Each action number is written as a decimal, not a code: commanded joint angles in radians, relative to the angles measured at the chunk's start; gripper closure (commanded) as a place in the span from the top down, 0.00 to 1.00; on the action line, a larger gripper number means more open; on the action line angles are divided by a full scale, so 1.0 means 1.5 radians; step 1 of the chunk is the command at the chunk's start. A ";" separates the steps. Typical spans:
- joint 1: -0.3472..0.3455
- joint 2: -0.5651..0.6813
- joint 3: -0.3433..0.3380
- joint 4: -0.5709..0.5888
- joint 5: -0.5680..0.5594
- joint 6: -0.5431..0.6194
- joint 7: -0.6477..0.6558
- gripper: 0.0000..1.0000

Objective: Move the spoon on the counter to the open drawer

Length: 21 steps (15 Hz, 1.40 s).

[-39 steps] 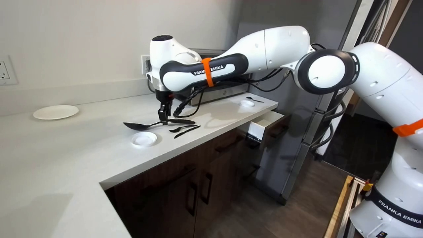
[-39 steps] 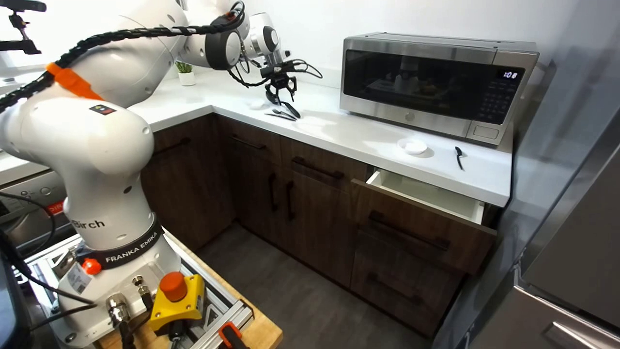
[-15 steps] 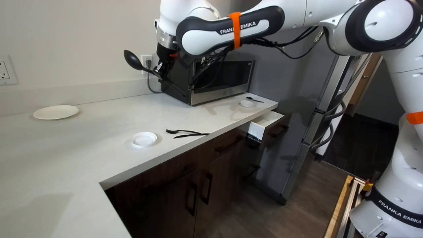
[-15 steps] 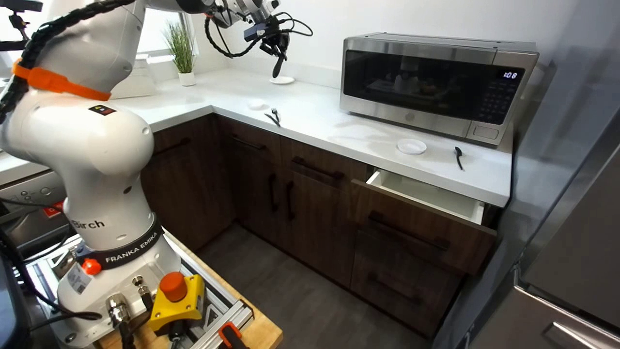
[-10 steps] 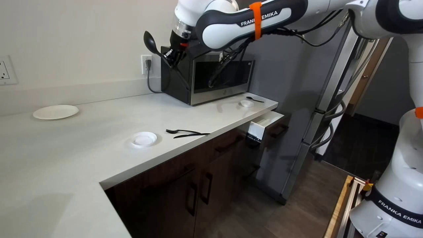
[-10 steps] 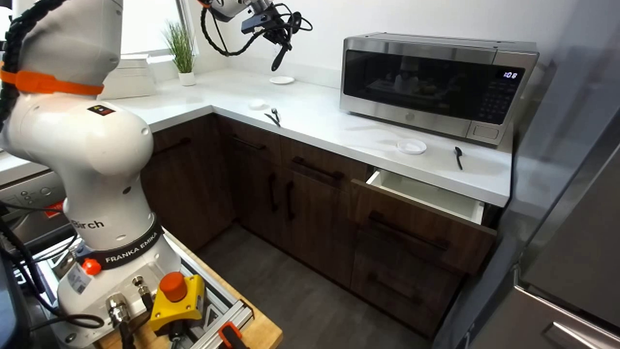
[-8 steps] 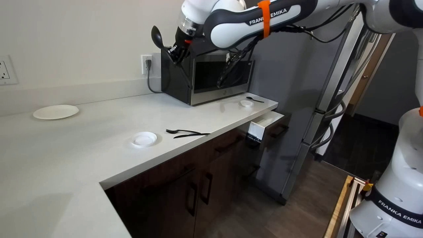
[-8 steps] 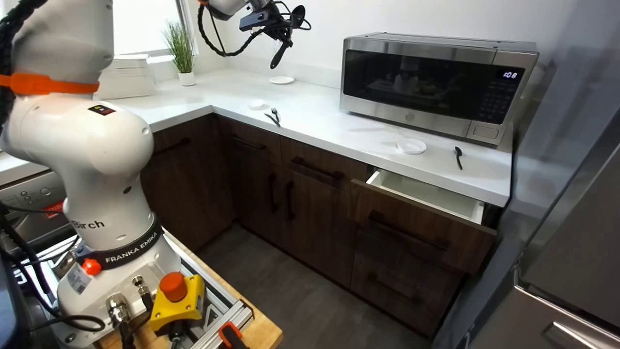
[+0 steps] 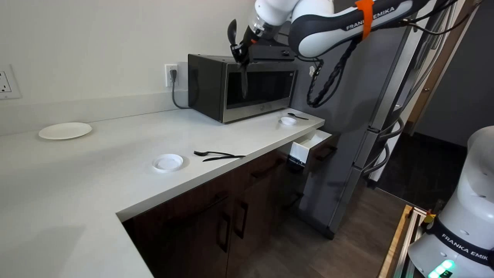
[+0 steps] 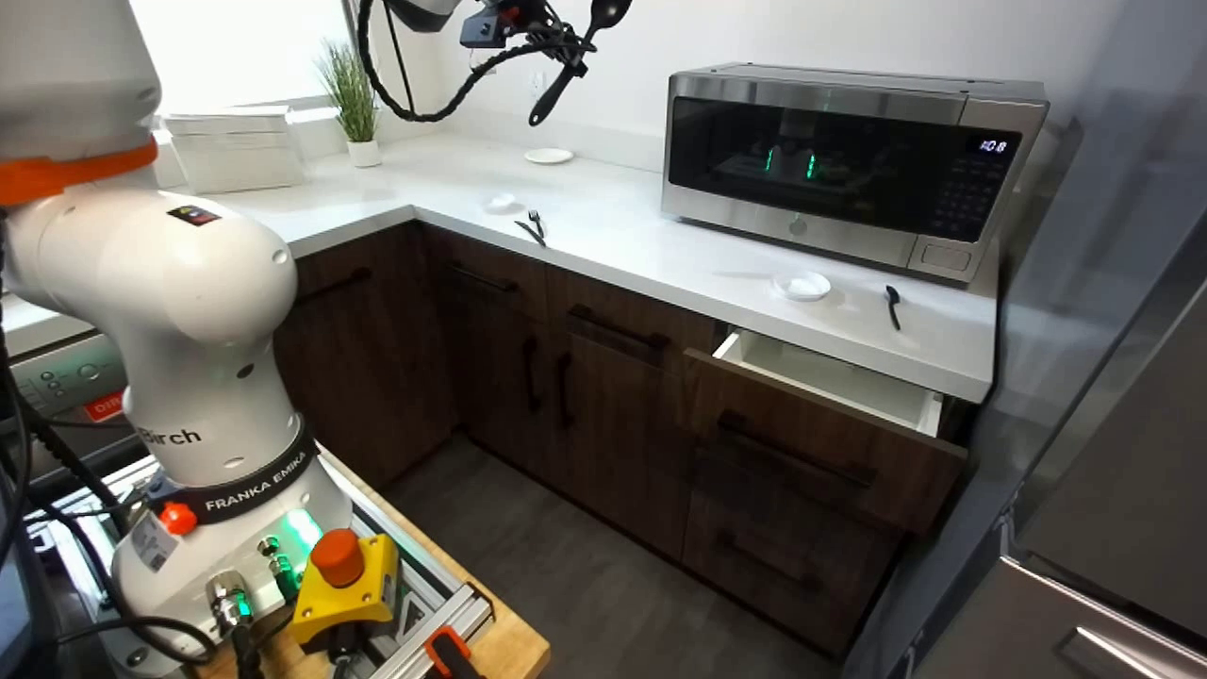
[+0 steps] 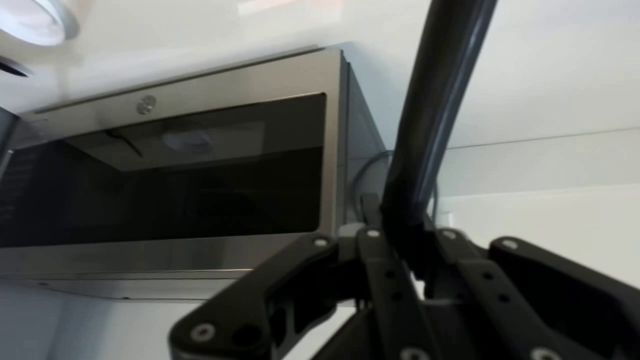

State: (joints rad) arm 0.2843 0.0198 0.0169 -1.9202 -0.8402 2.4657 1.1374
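The spoon [image 9: 232, 32] is black, with an oval bowl and a long handle [image 9: 244, 83]. It hangs in the air, tilted steeply, bowl up and handle end down. My gripper [image 9: 240, 54] is shut on its handle, high above the counter [image 9: 115, 154] and in front of the microwave in that exterior view. In the wrist view the dark spoon handle [image 11: 440, 110] rises from between the jaws of the gripper [image 11: 402, 217]; the bowl is out of that picture. The open drawer [image 10: 839, 377], white inside, sticks out below the counter's far end, lower than the spoon.
The microwave [image 10: 849, 170] stands on the counter, above and behind the drawer, beside a tall grey fridge [image 9: 343, 154]. A fork [image 9: 208, 153], a knife [image 9: 222, 157], white discs [image 9: 168, 163] [image 9: 288, 121], a plate [image 9: 65, 131] and a small black utensil [image 10: 893, 306] lie on the counter.
My gripper has lifted the spoon off the counter, tilted it steeply and carried it towards the microwave. The fork and knife have shifted and now cross. Green lights glow on the robot's base.
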 commanded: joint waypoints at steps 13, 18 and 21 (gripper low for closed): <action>-0.132 -0.097 0.022 -0.081 0.072 0.002 0.121 0.04; -0.225 -0.091 -0.048 -0.061 0.214 -0.007 0.067 0.04; -0.280 -0.056 -0.078 -0.048 0.232 -0.017 0.094 0.04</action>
State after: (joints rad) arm -0.0776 -0.1183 -0.0780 -2.0219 -0.5408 2.4688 1.2509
